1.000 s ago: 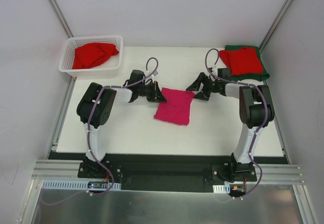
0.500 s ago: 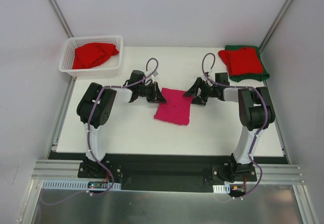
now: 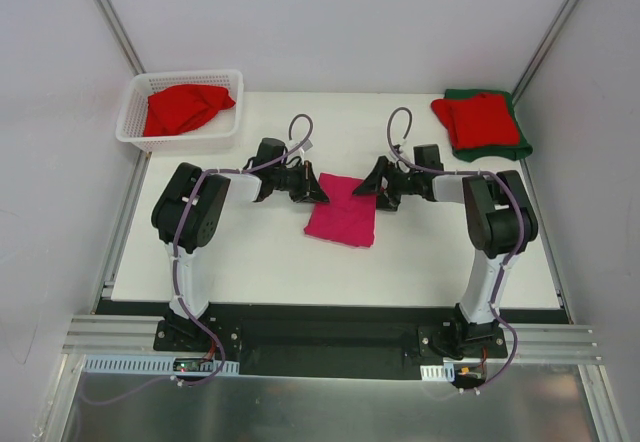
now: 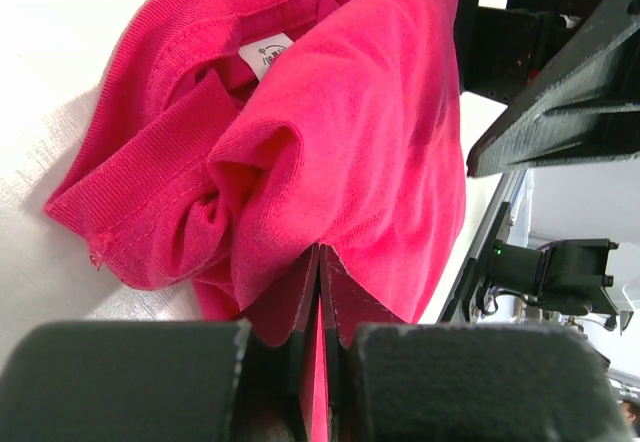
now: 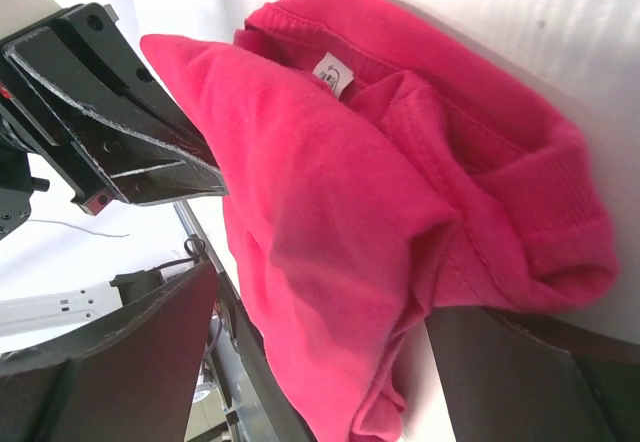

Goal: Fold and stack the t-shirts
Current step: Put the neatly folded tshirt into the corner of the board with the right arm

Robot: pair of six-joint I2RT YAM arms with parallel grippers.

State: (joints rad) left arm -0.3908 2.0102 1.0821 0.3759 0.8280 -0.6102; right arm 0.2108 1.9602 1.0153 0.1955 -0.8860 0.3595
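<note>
Centre frame, a pink t-shirt (image 3: 343, 212) lies bunched on the table (image 3: 420, 252). The left fingers (image 3: 318, 191) pinch its upper-left corner. The right fingers (image 3: 372, 187), wide open, have slid left to its upper-right corner — probably ready to grip for folding.

A white table (image 3: 250, 262) fills the middle of the top view, closed in by plain pale grey walls (image 3: 330, 22) on three sides. Slim metal posts (image 3: 112, 17) slant through the upper left and upper right corners. Along the bottom run an aluminium rail (image 3: 105, 334) and a brushed steel surface (image 3: 320, 407). The light is soft and even.
</note>
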